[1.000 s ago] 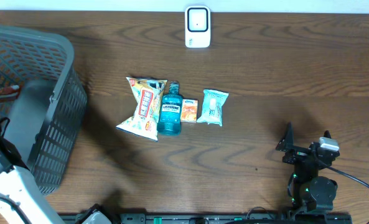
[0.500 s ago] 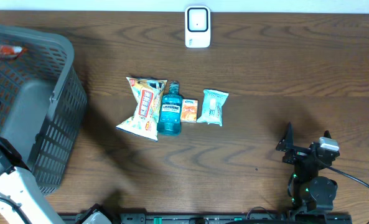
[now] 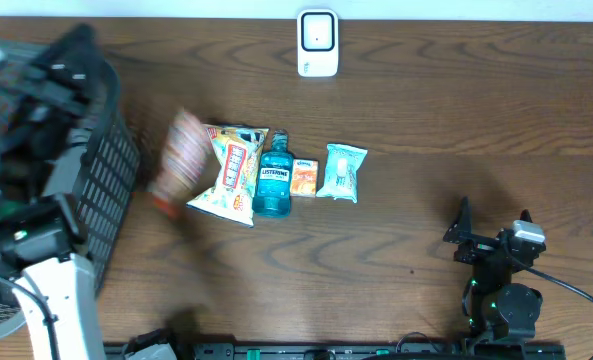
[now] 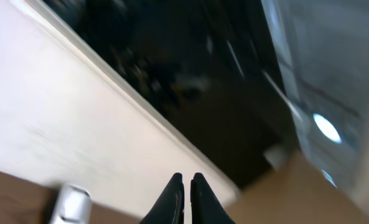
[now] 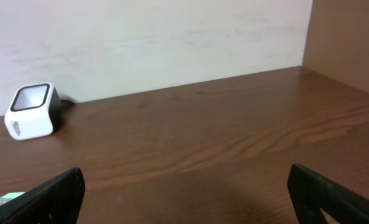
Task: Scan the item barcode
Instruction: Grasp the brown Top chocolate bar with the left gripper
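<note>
The white barcode scanner [image 3: 317, 43] stands at the table's back edge and also shows in the right wrist view [image 5: 30, 112] and the left wrist view [image 4: 69, 202]. A motion-blurred orange-red packet [image 3: 179, 160] is just left of the chips bag [image 3: 231, 172]; I cannot tell whether it rests on the table. My left arm [image 3: 56, 75] is a blur over the basket. My left gripper [image 4: 185, 180] is shut with nothing between its fingers. My right gripper [image 5: 190, 199] stands open and empty near the front right [image 3: 466, 235].
A grey plastic basket [image 3: 111, 175] fills the left side. In a row mid-table lie the chips bag, a blue Listerine bottle [image 3: 273, 178], a small orange box [image 3: 304, 177] and a pale green tissue pack [image 3: 342, 172].
The red packet rose from inside the basket toward its back rim, and a blurred packet now shows beside the chips bag. My left arm swung fast over the basket. The right arm stayed still.
</note>
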Robot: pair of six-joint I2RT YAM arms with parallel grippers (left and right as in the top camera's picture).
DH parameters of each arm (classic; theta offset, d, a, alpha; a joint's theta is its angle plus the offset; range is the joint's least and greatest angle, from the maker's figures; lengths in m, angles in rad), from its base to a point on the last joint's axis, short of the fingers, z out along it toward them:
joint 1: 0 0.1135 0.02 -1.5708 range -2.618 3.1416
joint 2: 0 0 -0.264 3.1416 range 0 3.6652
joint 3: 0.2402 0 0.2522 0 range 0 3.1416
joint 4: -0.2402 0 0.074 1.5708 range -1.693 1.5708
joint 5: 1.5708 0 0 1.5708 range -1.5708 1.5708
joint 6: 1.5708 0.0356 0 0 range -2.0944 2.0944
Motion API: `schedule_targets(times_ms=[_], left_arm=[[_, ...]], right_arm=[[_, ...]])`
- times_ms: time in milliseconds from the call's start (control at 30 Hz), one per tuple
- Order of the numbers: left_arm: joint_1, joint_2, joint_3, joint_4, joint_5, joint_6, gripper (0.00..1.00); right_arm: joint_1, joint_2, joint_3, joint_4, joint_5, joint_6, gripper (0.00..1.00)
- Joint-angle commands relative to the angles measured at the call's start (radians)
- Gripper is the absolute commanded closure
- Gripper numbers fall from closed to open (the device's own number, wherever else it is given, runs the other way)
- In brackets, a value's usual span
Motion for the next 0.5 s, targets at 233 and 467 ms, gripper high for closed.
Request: schedule_targets(times_ms=[233, 467], left_arm=[[-0.339, 0.054, 0.005, -0.15, -0.036, 0.356, 0.92], [-0.358, 0.1, 0.005, -0.668, -0.546, 0.642, 0.75]], right_arm=[[0.008, -0.004, -0.002, -0.002, -0.003, -0.013, 0.01], [0.008, -0.004, -0.002, -0.002, -0.002, -0.013, 0.01]])
